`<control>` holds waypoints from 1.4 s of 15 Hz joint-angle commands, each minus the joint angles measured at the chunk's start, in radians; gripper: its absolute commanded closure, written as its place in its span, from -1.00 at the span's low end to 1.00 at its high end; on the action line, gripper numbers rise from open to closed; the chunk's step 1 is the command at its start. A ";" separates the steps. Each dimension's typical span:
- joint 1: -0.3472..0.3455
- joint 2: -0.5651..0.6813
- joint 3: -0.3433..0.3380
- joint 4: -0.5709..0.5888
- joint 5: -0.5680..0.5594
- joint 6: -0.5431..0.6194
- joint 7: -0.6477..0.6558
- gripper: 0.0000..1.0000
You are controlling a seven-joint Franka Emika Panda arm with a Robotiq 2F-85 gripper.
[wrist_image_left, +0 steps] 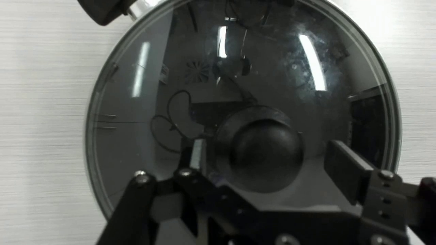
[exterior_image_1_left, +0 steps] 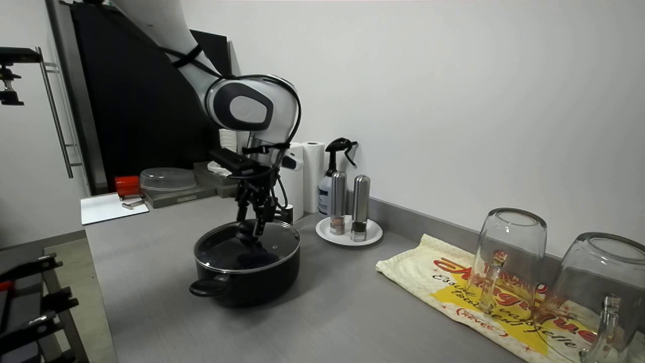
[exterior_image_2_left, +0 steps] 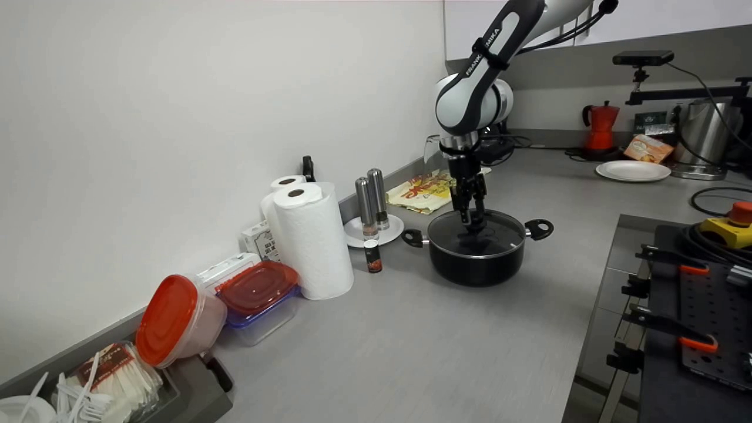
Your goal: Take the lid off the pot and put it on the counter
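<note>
The pot (exterior_image_1_left: 254, 288), wide and black with side handles, stands on the grey counter (exterior_image_1_left: 347, 317); the pot (exterior_image_2_left: 476, 271) and counter (exterior_image_2_left: 435, 335) show in both exterior views. The dark glass lid (exterior_image_1_left: 221, 253) lies flat on the pot's rim, also in an exterior view (exterior_image_2_left: 447, 230) and the wrist view (wrist_image_left: 272, 75). My gripper (exterior_image_1_left: 249, 228) points down over the lid's centre, also in an exterior view (exterior_image_2_left: 472, 218). In the wrist view the gripper (wrist_image_left: 269, 158) is open, with one finger on each side of the round black knob (wrist_image_left: 267, 154) and visible gaps between. Part of the pot's handle (wrist_image_left: 105, 10) shows there.
A white plate (exterior_image_1_left: 322, 233) with two steel mills (exterior_image_1_left: 361, 206) stands near the pot by the wall. Beyond are a small spice jar (exterior_image_2_left: 373, 256) and paper towel rolls (exterior_image_2_left: 314, 247). Upturned glass mugs (exterior_image_1_left: 509, 262) stand on a printed cloth (exterior_image_1_left: 428, 262).
</note>
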 commanded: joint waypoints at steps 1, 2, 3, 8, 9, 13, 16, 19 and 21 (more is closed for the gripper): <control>-0.007 0.013 0.003 0.030 0.012 -0.034 -0.019 -0.17; -0.008 0.013 0.002 0.030 0.012 -0.036 -0.019 0.01; -0.009 0.013 0.002 0.031 0.012 -0.039 -0.019 0.15; -0.011 0.008 -0.003 0.042 0.008 -0.060 -0.017 0.50; -0.011 0.005 -0.005 0.041 0.007 -0.062 -0.015 0.50; -0.010 -0.039 -0.015 0.023 -0.004 -0.077 -0.007 0.50; 0.003 -0.108 -0.027 -0.004 -0.030 -0.088 0.004 0.50; 0.016 -0.185 -0.030 -0.014 -0.054 -0.110 0.007 0.50; 0.035 -0.221 -0.028 -0.004 -0.080 -0.128 0.019 0.50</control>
